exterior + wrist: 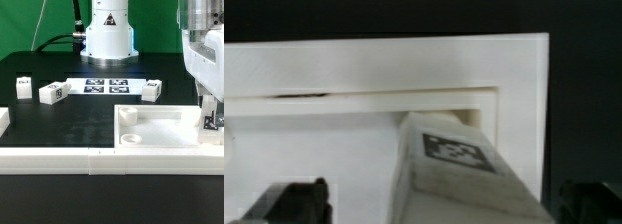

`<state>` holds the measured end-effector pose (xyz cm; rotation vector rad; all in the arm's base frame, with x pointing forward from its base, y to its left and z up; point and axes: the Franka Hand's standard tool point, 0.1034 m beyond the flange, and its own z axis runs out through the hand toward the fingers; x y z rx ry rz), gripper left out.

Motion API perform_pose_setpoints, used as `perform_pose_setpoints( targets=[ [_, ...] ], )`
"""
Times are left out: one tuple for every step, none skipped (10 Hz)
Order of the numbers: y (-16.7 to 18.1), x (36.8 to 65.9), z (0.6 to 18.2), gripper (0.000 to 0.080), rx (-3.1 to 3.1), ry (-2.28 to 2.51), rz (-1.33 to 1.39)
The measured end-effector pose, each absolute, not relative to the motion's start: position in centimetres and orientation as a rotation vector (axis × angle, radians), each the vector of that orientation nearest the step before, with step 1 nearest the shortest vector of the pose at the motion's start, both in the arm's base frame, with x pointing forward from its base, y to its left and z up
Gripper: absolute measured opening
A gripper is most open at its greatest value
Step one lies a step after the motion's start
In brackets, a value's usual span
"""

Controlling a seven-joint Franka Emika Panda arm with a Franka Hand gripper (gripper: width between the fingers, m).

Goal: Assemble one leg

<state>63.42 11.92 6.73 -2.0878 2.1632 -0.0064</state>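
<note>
One leg (464, 160), a white block with a black-and-white tag, stands in the near right corner of the large white tray-like piece (384, 65). My gripper (441, 205) straddles it with its jaws apart. One dark finger (295, 200) stands clear of the leg and the other is close against it. In the exterior view the gripper (208, 124) is low over that corner of the tray piece (165, 120), and the leg's tag (208, 117) shows between the fingers. Three more legs lie on the black table (24, 83), (51, 92), (151, 90).
The marker board (105, 86) lies in front of the robot base (108, 35). A long white rail (80, 158) runs along the table's front. A white block (3, 120) shows at the exterior view's left edge. A round socket (130, 137) sits in the tray piece's near corner.
</note>
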Motion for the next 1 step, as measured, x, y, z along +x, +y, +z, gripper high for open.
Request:
perform_pose_setpoints(
  targets=[
    [11.92, 63.42, 6.73, 0.0648, -2.088, 2.163, -0.006]
  ],
)
